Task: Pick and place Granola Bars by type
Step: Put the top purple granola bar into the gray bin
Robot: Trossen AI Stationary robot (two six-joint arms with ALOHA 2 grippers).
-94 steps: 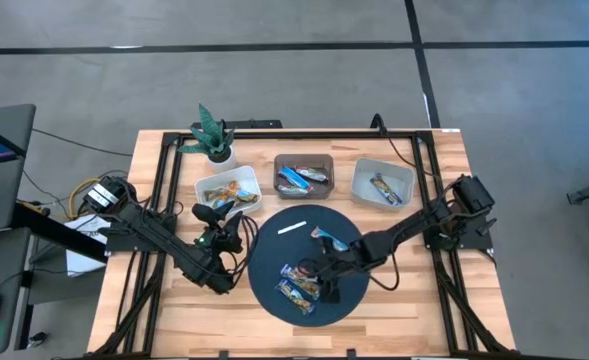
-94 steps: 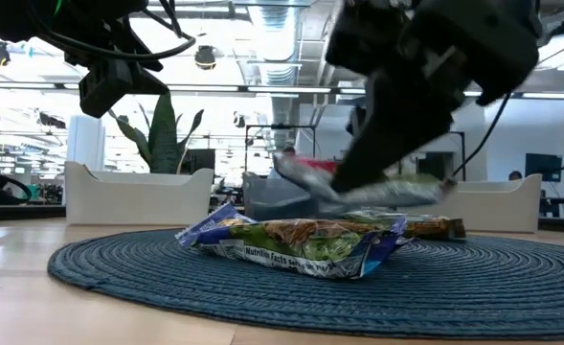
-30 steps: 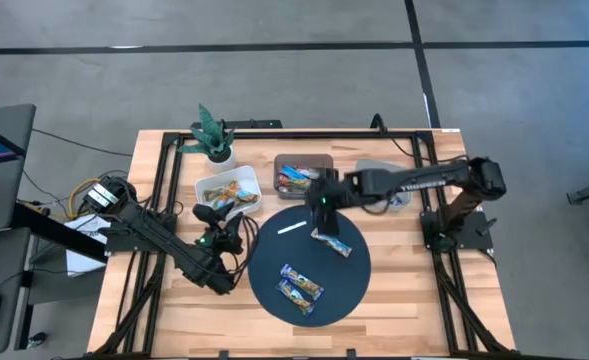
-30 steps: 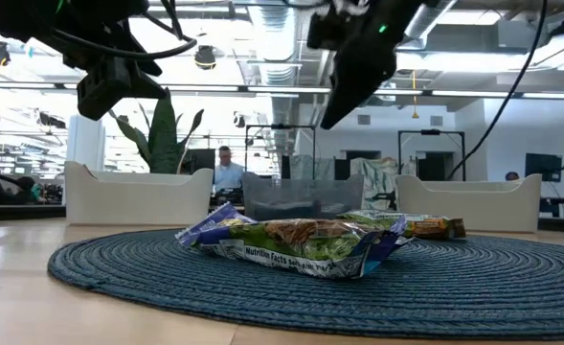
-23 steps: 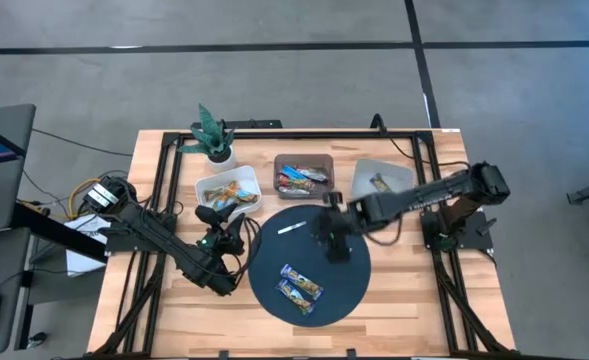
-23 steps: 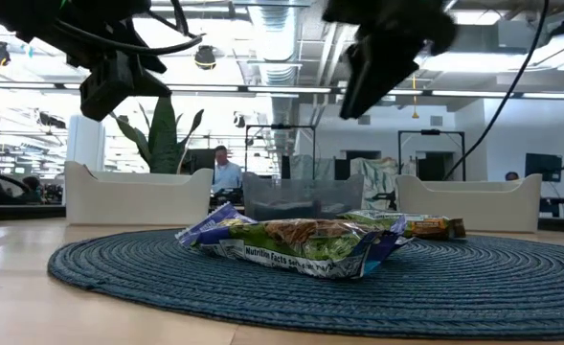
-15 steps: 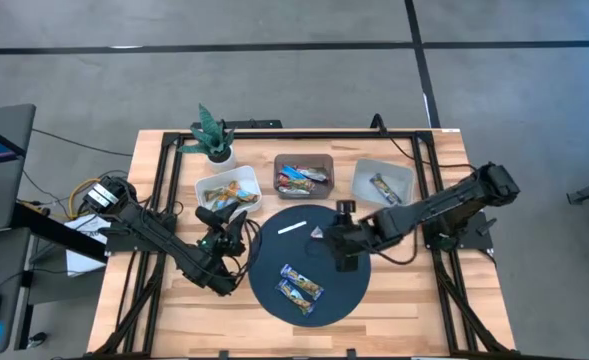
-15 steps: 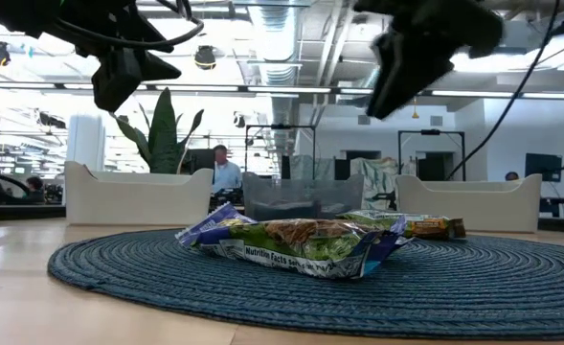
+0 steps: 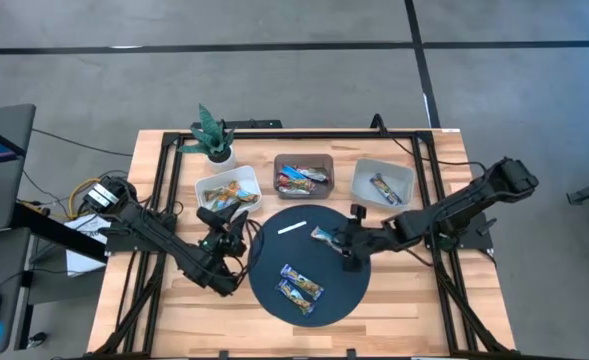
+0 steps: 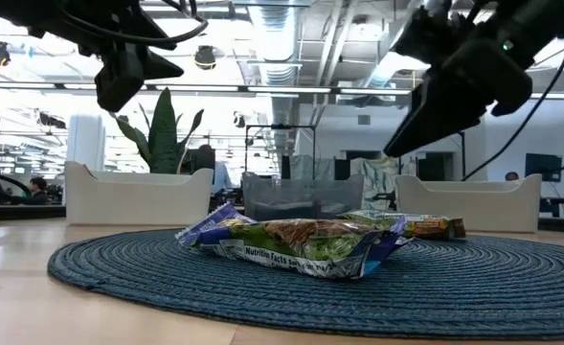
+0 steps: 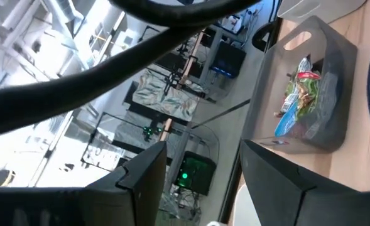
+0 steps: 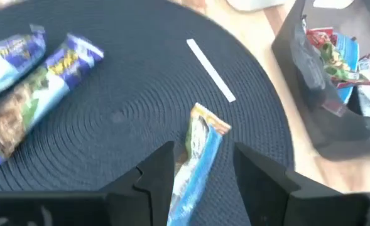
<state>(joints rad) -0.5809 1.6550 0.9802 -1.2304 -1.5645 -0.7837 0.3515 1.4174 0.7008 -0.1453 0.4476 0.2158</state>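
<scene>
Three granola bars lie flat on the round dark blue mat (image 9: 274, 262): two blue-green ones side by side (image 9: 301, 285) (image 12: 27, 81) and a blue-yellow one (image 9: 324, 235) (image 12: 200, 147). My right gripper (image 9: 350, 246) (image 12: 200, 160) is open and hovers above the blue-yellow bar, clear of the mat in the low view (image 10: 444, 96). My left gripper (image 9: 220, 226) (image 11: 203, 176) is open and waits in the air left of the mat. Yellow bars fill the left white bin (image 9: 227, 190), multicoloured ones the dark bin (image 9: 304, 176), and one lies in the right white bin (image 9: 382, 183).
A thin white strip (image 9: 291, 228) (image 12: 211, 70) lies on the mat's far part. A potted plant (image 9: 214, 135) stands at the far left behind the bins. Black frame rails run along the table's left and right sides. Bare wood shows near the mat's near edge.
My right gripper has swung from over the dark bin toward the table's near-right, across the mat's far part, and now hangs over the blue-yellow bar. The arm has drawn back toward the right edge. The bars on the mat have stayed put.
</scene>
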